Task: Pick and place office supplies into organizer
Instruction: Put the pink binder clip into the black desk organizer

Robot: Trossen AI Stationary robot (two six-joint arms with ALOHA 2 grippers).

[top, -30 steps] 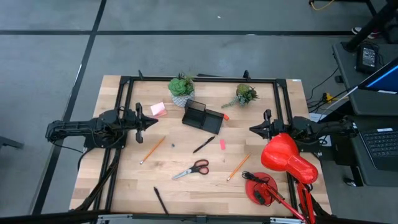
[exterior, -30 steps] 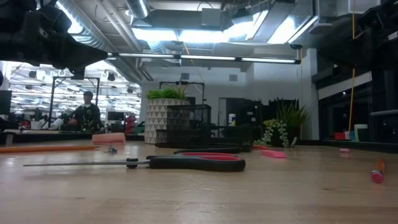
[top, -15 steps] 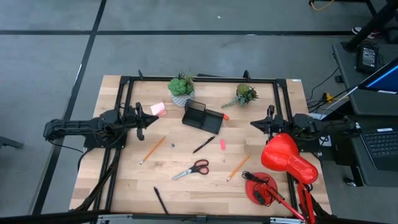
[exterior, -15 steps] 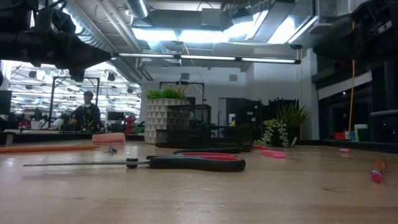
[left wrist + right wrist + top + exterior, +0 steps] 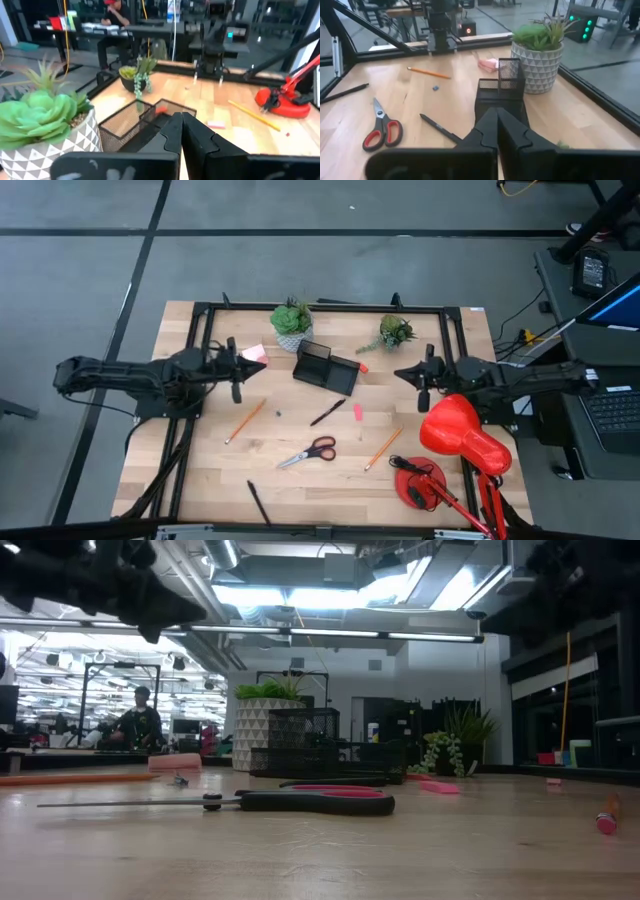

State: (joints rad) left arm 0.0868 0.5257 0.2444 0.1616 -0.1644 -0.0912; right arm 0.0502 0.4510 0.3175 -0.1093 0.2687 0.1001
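Nothing in organizer [image 5: 326, 367] yet, whole task left. Left end effector [image 5: 240, 369] pinched closed, empty, above bench [image 5: 300, 480]; pink sticky-note pad [image 5: 254, 354] just beside it. Right end effector [image 5: 412, 375] closed too, empty, organizer ahead of it. Scissors [image 5: 308, 452], two pencils [image 5: 244, 421], pens [image 5: 328, 412] loose on bench between end effectors, all unsorted.

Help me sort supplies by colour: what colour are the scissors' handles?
Black with red inner rims; the scissors show this best in the right wrist view.
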